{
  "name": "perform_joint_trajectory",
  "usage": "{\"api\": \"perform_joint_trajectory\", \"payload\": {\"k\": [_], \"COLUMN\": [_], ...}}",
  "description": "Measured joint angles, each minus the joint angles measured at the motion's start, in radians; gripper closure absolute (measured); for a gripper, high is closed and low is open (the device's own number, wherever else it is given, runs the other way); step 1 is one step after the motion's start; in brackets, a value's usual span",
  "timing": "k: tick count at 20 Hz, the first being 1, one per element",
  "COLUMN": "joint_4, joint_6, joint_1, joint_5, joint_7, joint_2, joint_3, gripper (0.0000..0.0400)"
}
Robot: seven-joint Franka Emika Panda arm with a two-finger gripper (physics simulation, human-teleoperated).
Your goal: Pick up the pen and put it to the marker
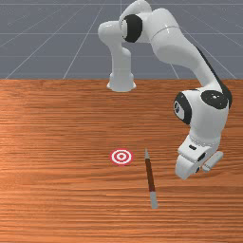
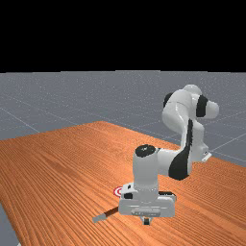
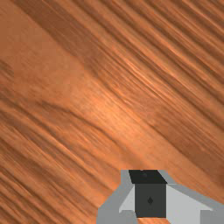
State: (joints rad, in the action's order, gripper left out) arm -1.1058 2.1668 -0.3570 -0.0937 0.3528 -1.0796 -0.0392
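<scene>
Closest to us in the front view, there's the pen's grey blunt end [image 1: 154, 200], and from it the pen [image 1: 150, 175] runs away along the bench [image 1: 57, 194], brown barrel lying flat, pointed tip [image 1: 146, 153] at the far end. So the pick-up, the first half of the job, is not done: the pen lies loose, and nobody has hold of it!

Now to the gripper [image 2: 146, 221], up above the wood on the front view's right of the pen, well off to the side of it. Its fingers are together, nothing clamped between them. That means they'll have to part before any grasp, and the gripper must come across to the pen, line up over the barrel and go down.

A little farther on, just to the front view's left of the pointed tip, here's the marker [image 1: 121, 156], red and white rings flat on the bench. Near the pen, yes, but apart from it, so the placing is all to play for too. And at the back, the arm's base [image 1: 121, 83], standing firm.

The tally, then, in my judgement: right at the start. Reach, grasp, lift, the short carry and the set-down at the marker all remain.
</scene>
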Motion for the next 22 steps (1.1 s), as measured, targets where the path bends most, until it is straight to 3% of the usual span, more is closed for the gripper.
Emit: {"api": "perform_joint_trajectory", "payload": {"k": [2, 4, 5, 6, 8, 11, 14, 15, 19, 20, 22], "joint_4": [-0.075, -0.086, -0.129, -0.084, -0.081, -0.044, 0.013, 0.207, 0.28, 0.21, 0.374], "joint_6": [0.033, 0.029, 0.08, 0.015, 0.007, -0.012, -0.032, -0.17, -0.177, -0.128, -0.205], "joint_1": [0.001, 0.028, 0.043, 0.069, 0.103, 0.102, 0.07, 0.007, 0.025, 0.04, 0.037], "joint_5": [0.005, 0.037, 0.073, 0.104, 0.177, 0.207, 0.162, 0.181, 0.156, 0.136, 0.138], "joint_7": [-0.042, -0.213, -0.346, -0.521, -0.845, -0.973, -0.764, -0.52, -0.546, -0.563, -0.567], "joint_2": [0.042, 0.051, 0.071, 0.051, 0.048, 0.028, -0.007, -0.103, -0.144, -0.112, -0.199], "joint_3": [0.01, 0.042, 0.059, 0.092, 0.141, 0.162, 0.134, 0.039, 0.065, 0.087, 0.083], "gripper": [0.04, 0.04, 0.04, 0.04, 0.04, 0.04, 0.04, 0.04, 0.04, 0.04, 0.04]}}
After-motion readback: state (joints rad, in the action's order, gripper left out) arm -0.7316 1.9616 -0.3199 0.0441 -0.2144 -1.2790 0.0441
